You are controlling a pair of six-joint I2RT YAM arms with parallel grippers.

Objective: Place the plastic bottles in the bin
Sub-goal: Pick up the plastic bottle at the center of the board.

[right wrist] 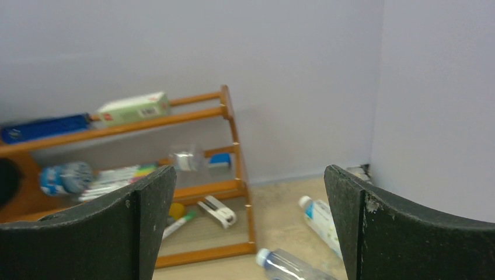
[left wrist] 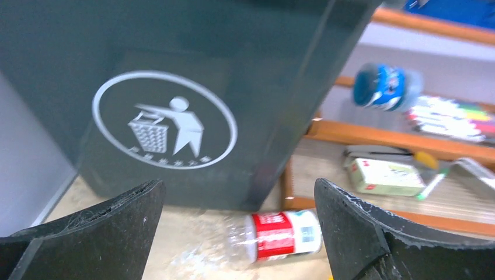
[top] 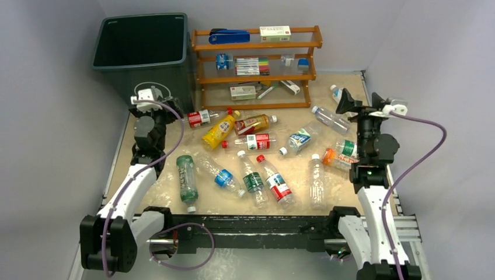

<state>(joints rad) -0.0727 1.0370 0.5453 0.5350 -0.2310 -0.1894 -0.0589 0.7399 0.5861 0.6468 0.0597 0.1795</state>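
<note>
The dark green bin [top: 143, 49] stands at the back left; its logo front [left wrist: 165, 119] fills the left wrist view. Several plastic bottles lie scattered on the table, among them a yellow one [top: 219, 131], a green one [top: 187, 178] and an orange one [top: 341, 153]. My left gripper [top: 162, 109] hangs open and empty before the bin, a red-labelled bottle [left wrist: 280, 233] lying on the table beyond its jaws [left wrist: 236, 192]. My right gripper [top: 349, 104] is open and empty at the back right [right wrist: 250, 175], above a white-labelled bottle [right wrist: 324, 221] and a clear one [right wrist: 286, 265].
An orange-brown wooden rack [top: 257, 64] with markers, small boxes and a blue stapler stands right of the bin against the back wall. Grey walls close in the table on three sides. A black rail [top: 251, 224] runs along the near edge between the arm bases.
</note>
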